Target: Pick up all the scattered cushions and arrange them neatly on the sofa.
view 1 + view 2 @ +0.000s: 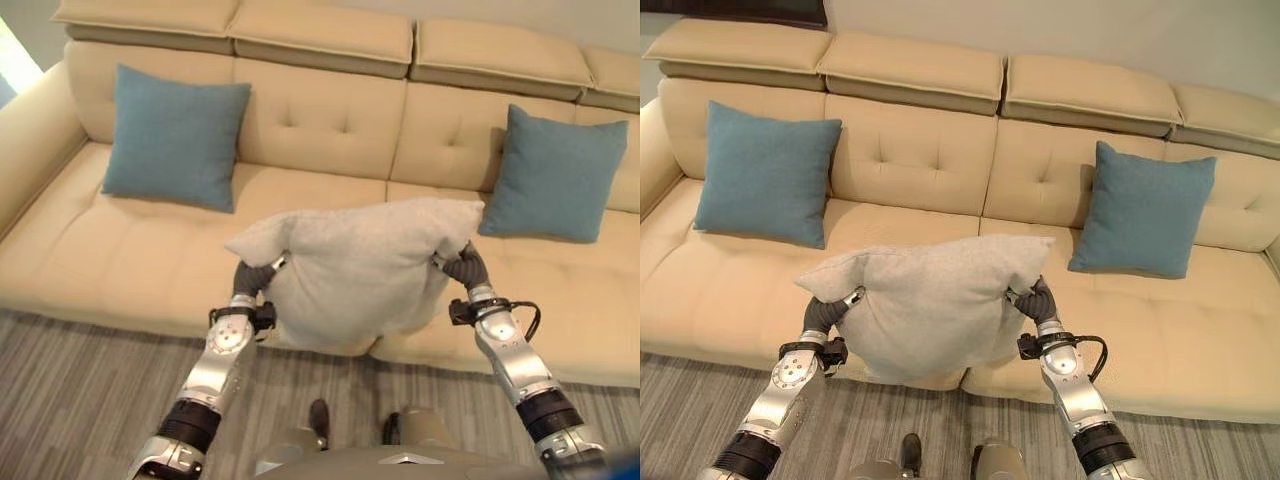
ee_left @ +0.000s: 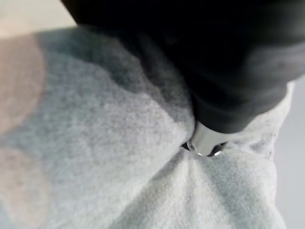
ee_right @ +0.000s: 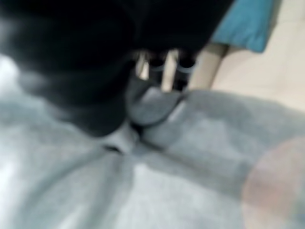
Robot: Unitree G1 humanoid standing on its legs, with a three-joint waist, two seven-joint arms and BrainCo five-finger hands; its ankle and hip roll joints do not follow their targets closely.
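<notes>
**Grey cushion held up in front of the sofa**

Both hands hold the grey cushion in the air, over the front edge of the beige sofa, roughly before the middle seat. The left hand pinches the cushion's left corner, with the fabric gathered into creases around its fingers in the left wrist view. The right hand is clenched on the right corner, silvery fingertips pressed into bunched cloth in the right wrist view. The cushion hangs between them, sagging at the bottom and clear of the seat.

Two blue cushions lean upright against the backrest: the left blue cushion near the left armrest, the right blue cushion towards the right end. The seat stretch between them lies behind the grey cushion. A grey striped floor runs along the sofa's front.
</notes>
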